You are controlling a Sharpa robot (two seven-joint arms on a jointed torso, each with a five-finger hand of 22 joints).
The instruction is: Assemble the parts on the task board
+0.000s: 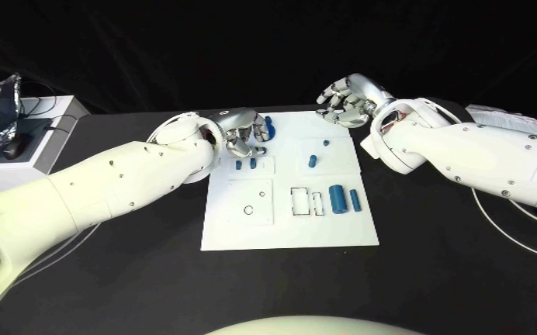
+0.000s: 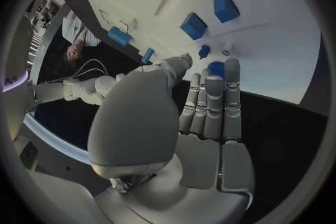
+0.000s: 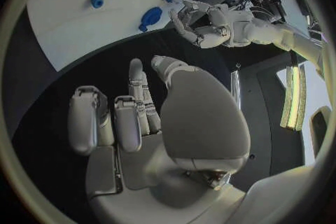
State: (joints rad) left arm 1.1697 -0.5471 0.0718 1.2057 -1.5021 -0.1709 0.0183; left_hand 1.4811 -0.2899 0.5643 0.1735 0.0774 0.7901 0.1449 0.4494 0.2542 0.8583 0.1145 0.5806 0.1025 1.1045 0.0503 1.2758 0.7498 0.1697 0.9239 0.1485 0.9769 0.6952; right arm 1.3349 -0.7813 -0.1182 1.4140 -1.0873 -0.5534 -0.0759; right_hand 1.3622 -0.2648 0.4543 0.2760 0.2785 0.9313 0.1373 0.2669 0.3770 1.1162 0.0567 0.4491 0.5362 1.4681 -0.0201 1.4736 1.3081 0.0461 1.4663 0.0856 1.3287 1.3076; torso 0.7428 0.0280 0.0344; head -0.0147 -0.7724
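The white task board (image 1: 289,230) lies in the middle of the black table. On it are two small blue parts (image 1: 245,164), a blue part (image 1: 313,160) with a tiny one (image 1: 327,143) behind it, and two blue cylinders (image 1: 344,198) beside a rectangular slot. My left hand (image 1: 240,135) hovers over the board's far left corner with nothing in it. Its fingertips (image 2: 231,67) are next to a larger blue part (image 2: 215,69), also seen as the larger blue part (image 1: 268,127) from the head. My right hand (image 1: 347,101) is raised beyond the far right corner, fingers loosely bent and holding nothing.
A white box (image 1: 45,129) with dark cables stands at the table's left edge. Bare black table (image 1: 448,257) surrounds the board on the near and right sides. The board's near half shows a small ring hole (image 1: 248,210).
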